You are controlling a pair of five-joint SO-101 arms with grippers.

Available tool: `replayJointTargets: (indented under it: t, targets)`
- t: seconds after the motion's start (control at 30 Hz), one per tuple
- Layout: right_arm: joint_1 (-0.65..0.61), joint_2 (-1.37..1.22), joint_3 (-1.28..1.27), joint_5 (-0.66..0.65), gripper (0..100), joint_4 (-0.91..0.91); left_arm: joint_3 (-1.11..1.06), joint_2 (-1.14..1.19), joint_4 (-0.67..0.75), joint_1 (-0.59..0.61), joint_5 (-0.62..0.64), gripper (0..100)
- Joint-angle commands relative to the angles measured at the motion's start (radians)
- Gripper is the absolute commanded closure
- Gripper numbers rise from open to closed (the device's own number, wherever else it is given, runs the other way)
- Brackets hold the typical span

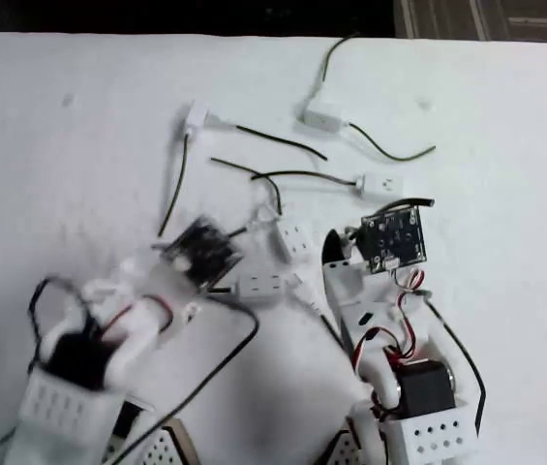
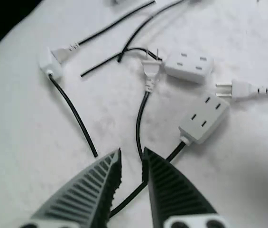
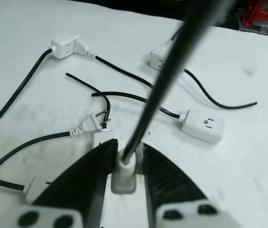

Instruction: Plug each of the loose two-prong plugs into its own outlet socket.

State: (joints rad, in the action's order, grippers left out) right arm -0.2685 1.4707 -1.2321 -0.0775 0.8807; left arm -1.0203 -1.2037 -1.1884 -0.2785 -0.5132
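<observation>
On the table (image 1: 505, 116), 3 outlets lie toward the far edge: the left outlet (image 1: 196, 118) with a seated plug (image 3: 82, 48) in it, the middle outlet (image 1: 321, 118), and the right outlet (image 1: 381, 184), somewhat nearer. Closer in, a loose plug (image 2: 151, 71) lies just beside the rear outlet (image 2: 189, 66), and another plug (image 2: 233, 89) just beside the front outlet (image 2: 204, 118). A 3rd plug (image 3: 123, 178) sits clamped in the right gripper (image 3: 128, 147).

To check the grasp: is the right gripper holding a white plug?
Yes, the right gripper is shut on a white plug, with its black cord rising out of it.
</observation>
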Motion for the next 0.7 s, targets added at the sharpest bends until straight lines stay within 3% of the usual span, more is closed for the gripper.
replayJointTargets:
  t: [0.0,0.13,0.67]
  targets:
    - [0.013,0.004,0.043,0.009,98.2,-0.022,0.123,0.331,-0.002,-0.010,-0.152,83]
    - [0.015,0.004,0.043,0.005,98.2,-0.022,0.192,0.542,0.006,-0.010,-0.169,71]
    - [0.073,0.004,0.049,-0.002,98.1,-0.024,0.529,1.056,0.006,-0.104,-0.310,71]
